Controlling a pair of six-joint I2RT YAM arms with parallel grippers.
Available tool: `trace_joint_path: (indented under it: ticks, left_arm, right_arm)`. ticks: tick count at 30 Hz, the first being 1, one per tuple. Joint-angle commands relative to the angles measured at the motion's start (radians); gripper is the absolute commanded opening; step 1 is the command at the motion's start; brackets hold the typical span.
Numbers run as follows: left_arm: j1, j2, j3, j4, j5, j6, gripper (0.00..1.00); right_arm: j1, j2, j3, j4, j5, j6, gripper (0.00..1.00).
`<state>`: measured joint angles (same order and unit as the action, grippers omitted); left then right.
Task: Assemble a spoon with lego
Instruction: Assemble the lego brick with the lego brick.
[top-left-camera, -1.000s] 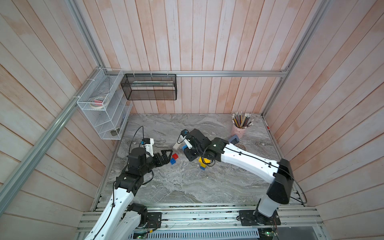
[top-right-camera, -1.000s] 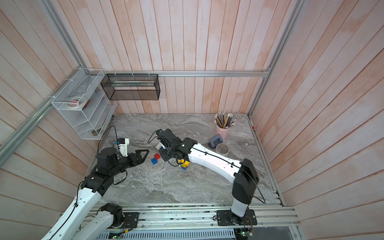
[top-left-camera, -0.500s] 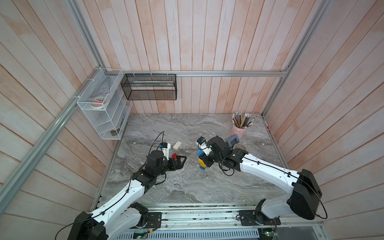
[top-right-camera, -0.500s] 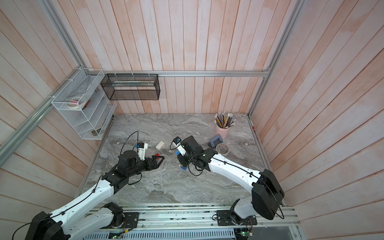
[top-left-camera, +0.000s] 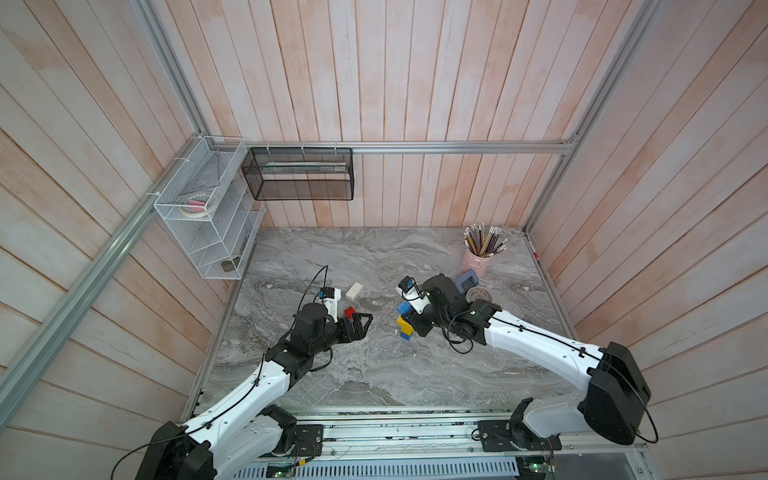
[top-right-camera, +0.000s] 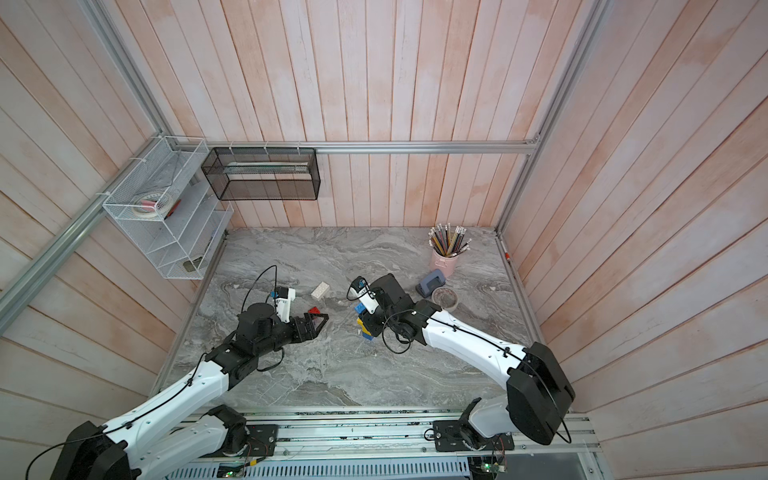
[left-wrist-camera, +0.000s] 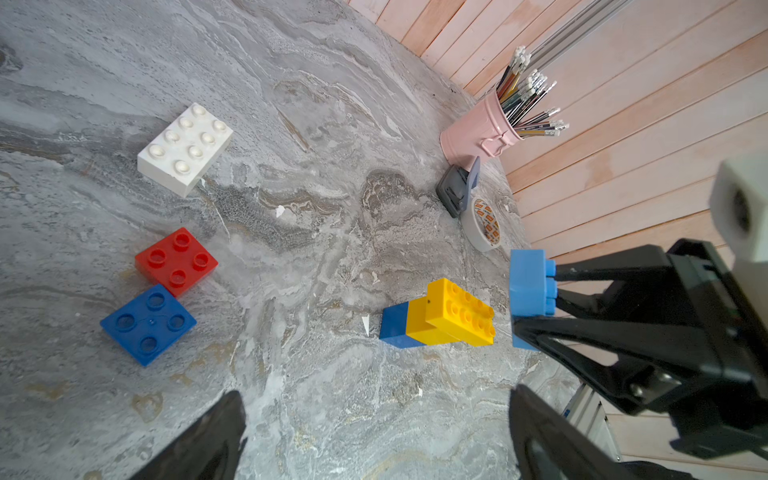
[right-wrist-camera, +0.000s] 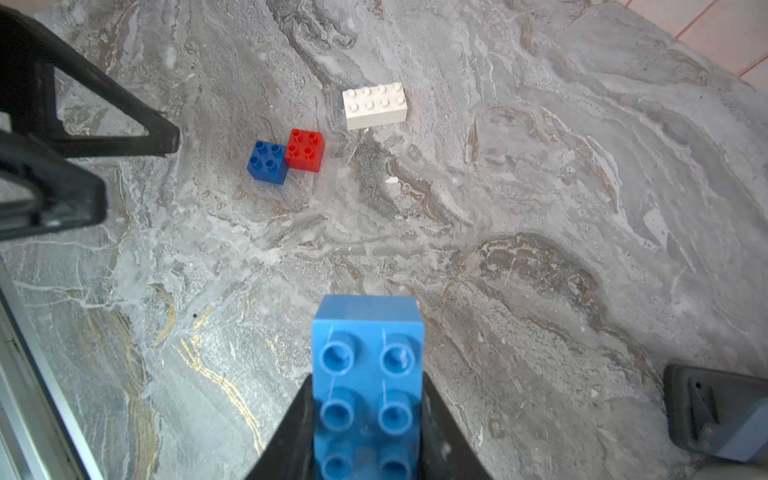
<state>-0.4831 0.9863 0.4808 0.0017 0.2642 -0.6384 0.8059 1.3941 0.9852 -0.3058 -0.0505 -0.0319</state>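
My right gripper (right-wrist-camera: 368, 390) is shut on a light blue oblong lego brick (right-wrist-camera: 368, 374), held well above the table, studs facing its wrist camera. Right beside it, a joined blue-and-yellow stem of the spoon (left-wrist-camera: 440, 318) lies on the marble, seen in both top views (top-left-camera: 405, 328). My left gripper (left-wrist-camera: 374, 399) stands open and empty over bare marble, close to a red square brick (left-wrist-camera: 176, 262) and a dark blue square brick (left-wrist-camera: 148, 324) that touch at a corner. A white oblong brick (left-wrist-camera: 185, 149) lies alone farther back (top-left-camera: 354, 290).
A pink pencil cup (top-left-camera: 477, 259), a grey hole punch (top-left-camera: 466, 281) and a tape roll (top-left-camera: 478, 295) stand at the back right, close behind my right arm. A white wire shelf (top-left-camera: 208, 216) and a black mesh basket (top-left-camera: 299, 174) hang on the walls.
My right gripper has carried the light blue brick rightward, away from the red and blue bricks, to the stem. My left arm has reached forward and right, its open gripper now beside those bricks.
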Motion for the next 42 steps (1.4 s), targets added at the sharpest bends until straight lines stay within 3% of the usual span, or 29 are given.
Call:
trace_joint_path:
  ticks: [1, 21, 42]
  left_arm:
    - [-0.003, -0.004, -0.019, 0.015, -0.002, 0.022, 1.0]
    - [-0.003, -0.003, -0.033, 0.021, -0.011, 0.032, 1.0]
    - [-0.003, -0.022, -0.044, 0.01, -0.015, 0.039, 1.0]
  right_arm:
    - [-0.011, -0.047, -0.035, 0.05, -0.013, -0.041, 0.02]
    - [-0.04, -0.065, -0.108, 0.15, -0.084, -0.179, 0.0]
    - [-0.05, 0.009, -0.1, 0.151, -0.091, -0.2, 0.0]
